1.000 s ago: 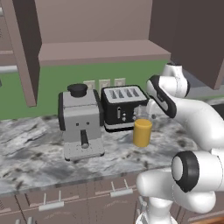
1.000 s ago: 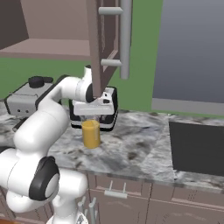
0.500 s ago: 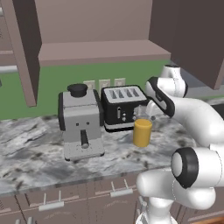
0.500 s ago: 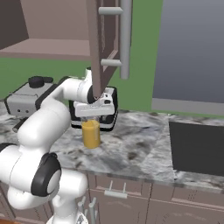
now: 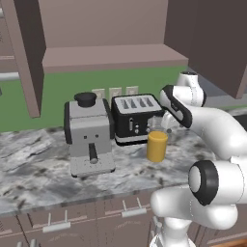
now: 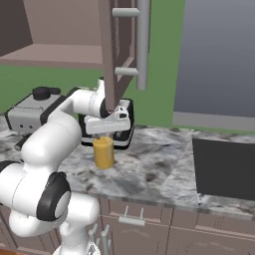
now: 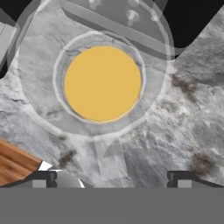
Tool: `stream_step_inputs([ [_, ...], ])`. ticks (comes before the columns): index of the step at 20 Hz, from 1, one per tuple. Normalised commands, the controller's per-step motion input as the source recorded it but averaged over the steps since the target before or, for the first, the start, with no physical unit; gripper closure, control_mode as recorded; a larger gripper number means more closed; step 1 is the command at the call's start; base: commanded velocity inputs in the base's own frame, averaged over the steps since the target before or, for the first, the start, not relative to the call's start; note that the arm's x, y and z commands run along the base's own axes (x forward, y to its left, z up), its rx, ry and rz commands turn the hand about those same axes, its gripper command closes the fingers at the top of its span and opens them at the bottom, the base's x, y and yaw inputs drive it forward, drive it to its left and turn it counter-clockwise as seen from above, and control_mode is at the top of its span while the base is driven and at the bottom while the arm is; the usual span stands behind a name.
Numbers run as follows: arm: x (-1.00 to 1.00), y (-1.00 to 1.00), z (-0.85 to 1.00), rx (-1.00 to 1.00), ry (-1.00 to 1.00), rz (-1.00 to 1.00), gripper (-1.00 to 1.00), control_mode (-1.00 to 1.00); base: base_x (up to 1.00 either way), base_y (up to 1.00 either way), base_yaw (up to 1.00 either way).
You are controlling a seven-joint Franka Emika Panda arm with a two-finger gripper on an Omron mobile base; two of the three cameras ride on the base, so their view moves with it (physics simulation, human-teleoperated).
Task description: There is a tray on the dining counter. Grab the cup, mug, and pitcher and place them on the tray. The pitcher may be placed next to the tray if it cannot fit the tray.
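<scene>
pitcher [image 5: 157, 146]: smooth matt yellow-orange body, looks like plastic; from above in the hand view its top half reads as clear glass with a faint pale rim. counter [image 5: 38, 169]: grey-white marbled stone, mottled dark veining, low sheen. toaster [image 5: 135, 118]: glossy black shell, metallic slots on top. coffee machine [image 5: 89, 137]: brushed grey metal look, black matt knob on top. cabinets [image 6: 149, 229] under the counter: brown wood, matt, with silver metal bar handles. Wall behind: flat matt green. Robot arm [image 6: 50, 144]: glossy white plastic shells, dark joints. Floor [image 7: 15, 164]: wood planks, orange-brown.
</scene>
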Motion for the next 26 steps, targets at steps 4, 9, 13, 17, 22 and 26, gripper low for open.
stream_step_inputs([
  [4, 0.00, 0.00, -0.04, 0.00, 0.01, 0.04, -1.00, -1.00, 0.00, 0.00, 0.00],
  [9, 0.00, 0.00, -0.03, 0.00, 0.00, 0.01, -1.00, -1.00, 0.00, 0.00, 0.00],
  [13, 0.00, 0.00, -0.05, 0.00, 0.00, 0.00, -1.00, -1.00, 0.00, 0.00, 0.00],
  [17, 0.00, 0.00, -0.04, 0.00, 0.00, 0.00, -1.00, -1.00, 0.00, 0.00, 0.00],
  [22, 0.00, 0.00, -0.04, 0.00, 0.00, 0.00, -1.00, -1.00, 0.00, 0.00, 0.00],
  [26, 0.00, 0.00, -0.04, 0.00, 0.00, 0.00, -1.00, -1.00, 0.00, 0.00, 0.00],
])
